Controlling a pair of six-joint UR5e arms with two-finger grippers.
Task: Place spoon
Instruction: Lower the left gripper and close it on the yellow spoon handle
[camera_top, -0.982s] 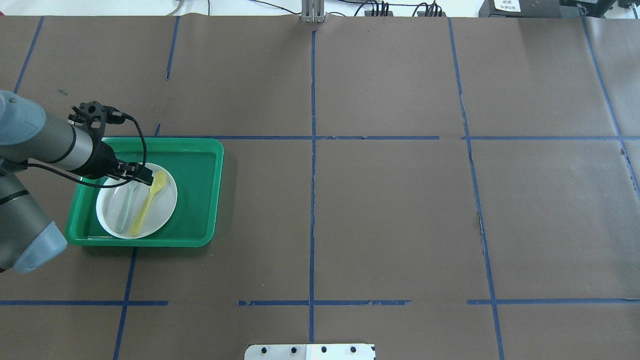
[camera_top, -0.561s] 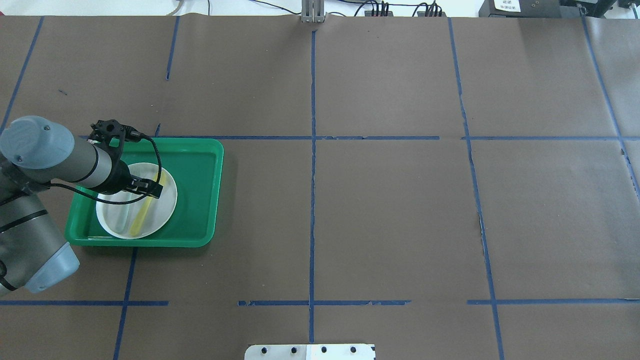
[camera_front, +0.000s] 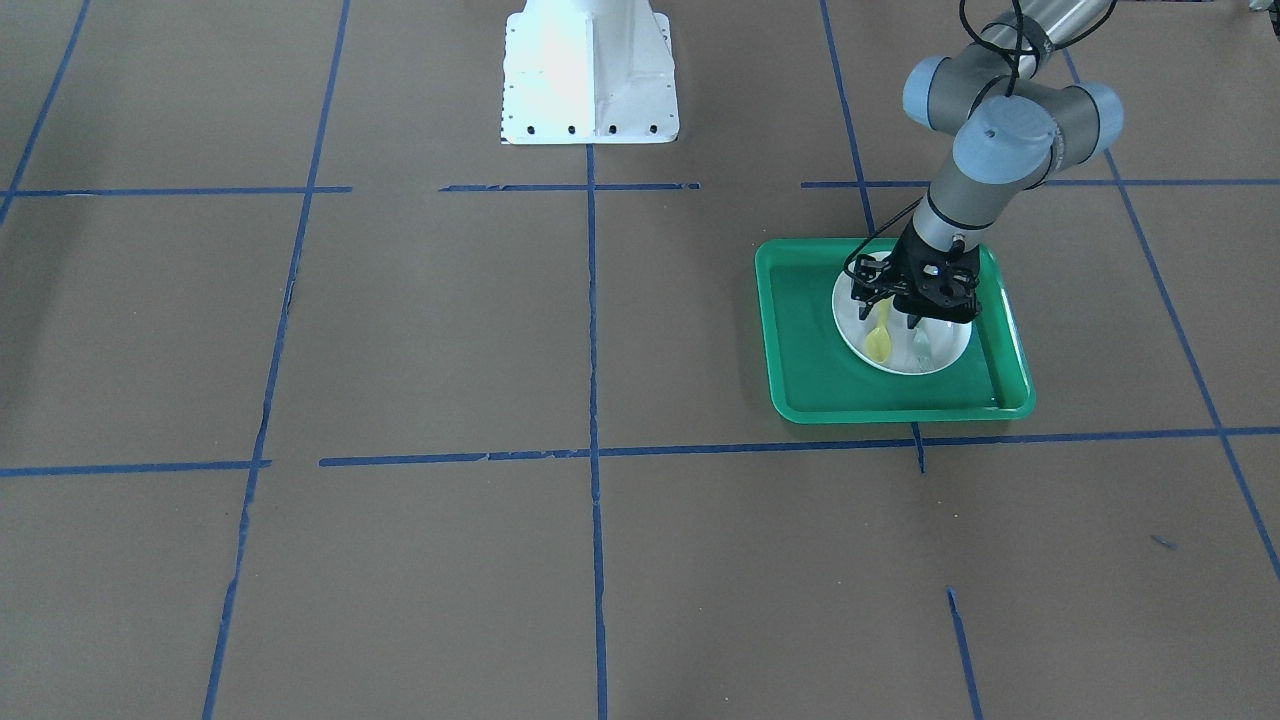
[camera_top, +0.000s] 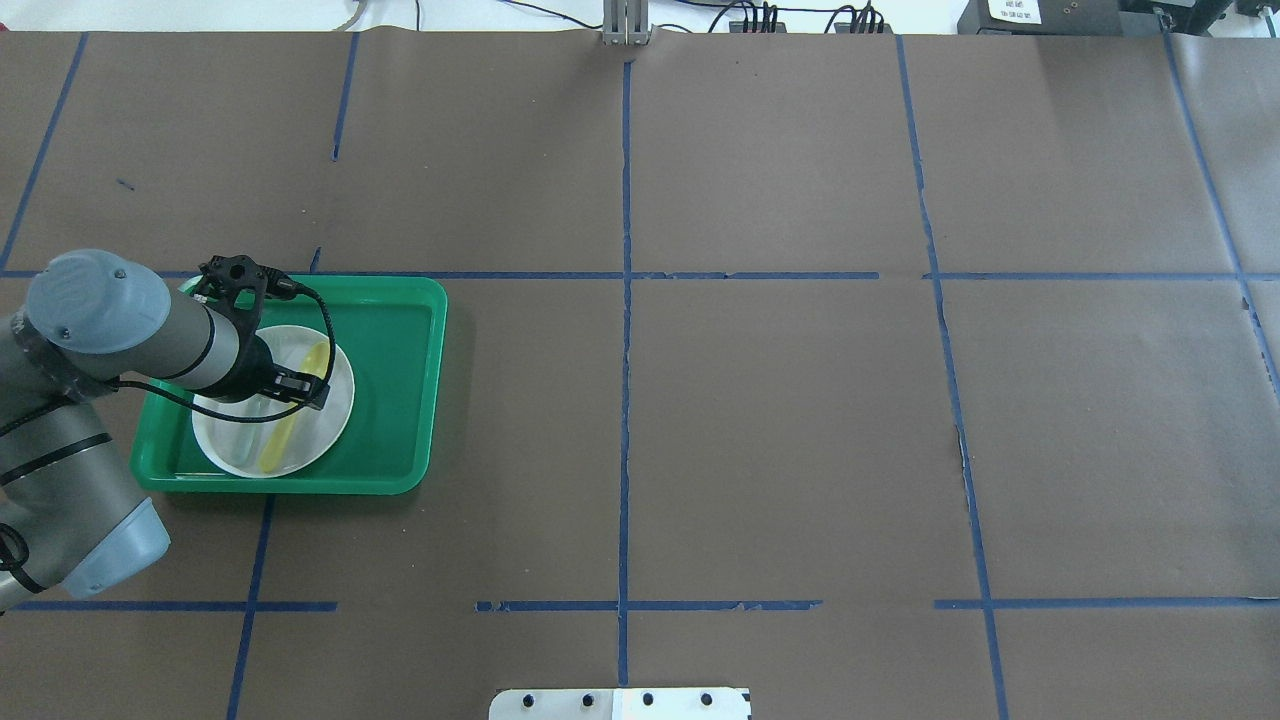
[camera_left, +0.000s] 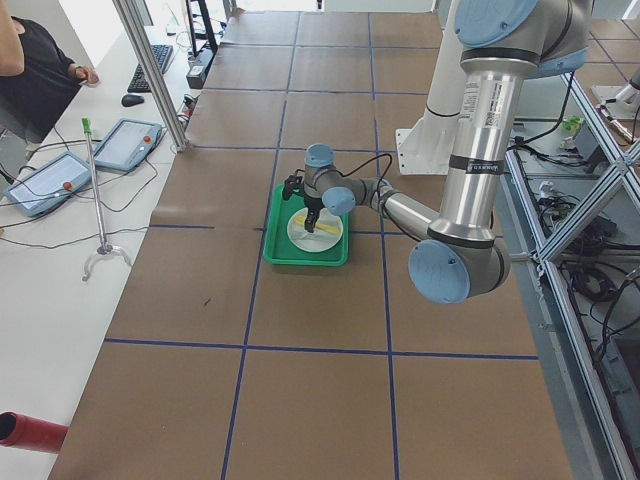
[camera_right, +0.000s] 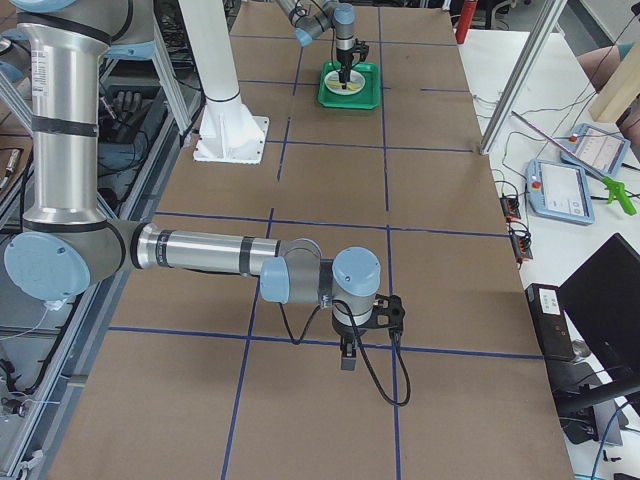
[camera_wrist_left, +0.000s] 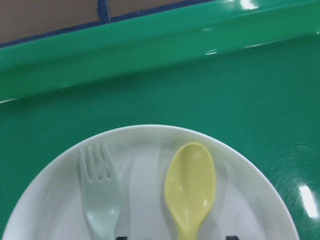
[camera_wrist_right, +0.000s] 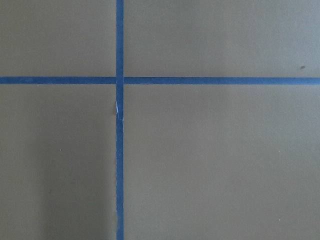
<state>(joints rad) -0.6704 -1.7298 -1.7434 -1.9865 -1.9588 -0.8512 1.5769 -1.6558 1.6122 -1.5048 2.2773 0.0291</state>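
Left gripper (camera_front: 895, 318) is empty, jaws wide astride the spoon (camera_wrist_left: 190, 185) at frame bottom; closing off-centre could nudge the fork (camera_wrist_left: 100, 200).

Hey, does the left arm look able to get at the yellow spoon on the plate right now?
Probably yes. The left gripper hangs open just above the spoon. The spoon lies uncovered on the plate, apart from the fork beside it, so nothing seems to block it.

Left gripper (camera_front: 898, 320) over a white plate (camera_front: 947, 350) in a green tray (camera_front: 800, 340); yellow spoon (camera_front: 879, 343) on the plate
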